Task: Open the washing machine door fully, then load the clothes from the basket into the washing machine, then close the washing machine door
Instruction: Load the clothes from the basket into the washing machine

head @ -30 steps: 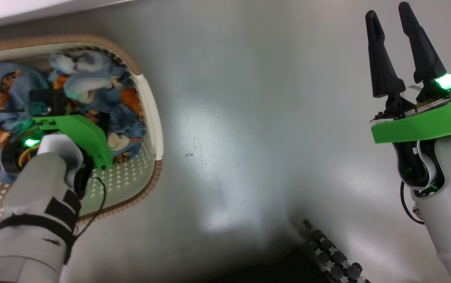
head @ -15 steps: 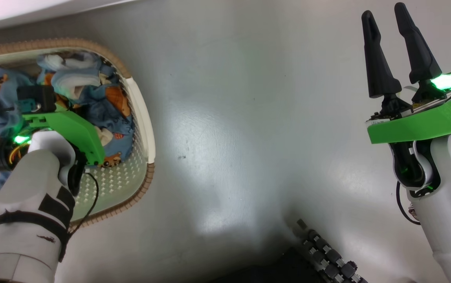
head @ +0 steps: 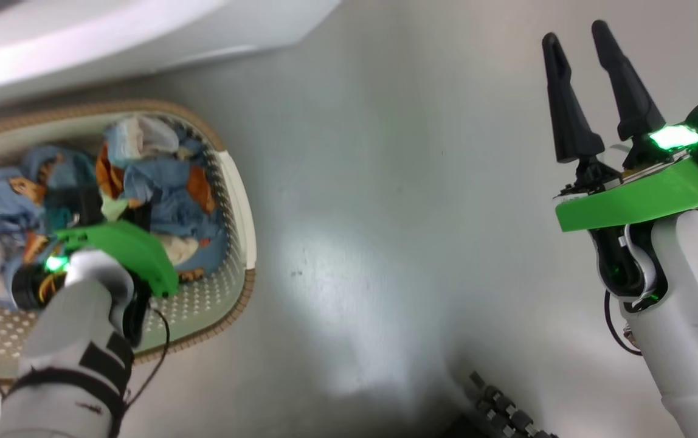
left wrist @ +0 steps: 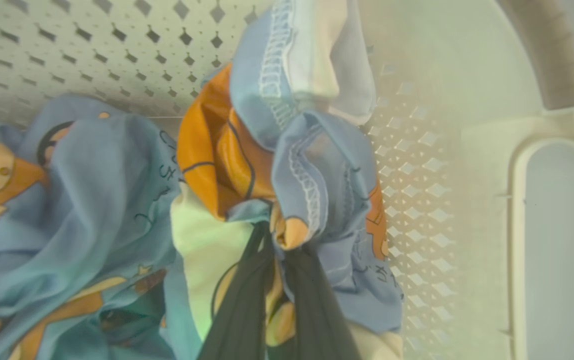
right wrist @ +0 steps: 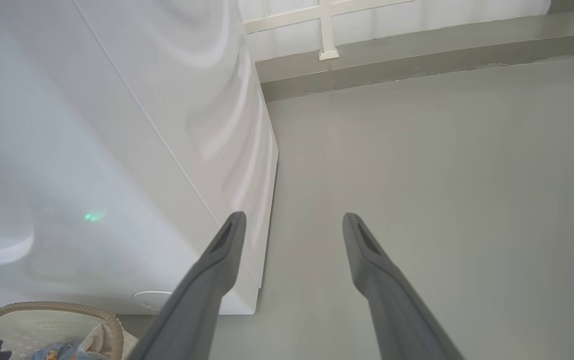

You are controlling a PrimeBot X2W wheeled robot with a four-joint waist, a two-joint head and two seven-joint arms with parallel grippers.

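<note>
Splayed tool (right wrist: 293,217) — washing machine (right wrist: 117,150) alongside

Open floor: bare grey floor (head: 385,182) lay clear between basket (head: 245,201) and right gripper (head: 574,33).
Basket interior: clothes (head: 160,194) crowded the far end; perforated bottom free nearer the arm.
Basket far side: washing machine (head: 142,30) stood just behind, walling it.
Right gripper: fingers apart over floor, nothing between.
</note>
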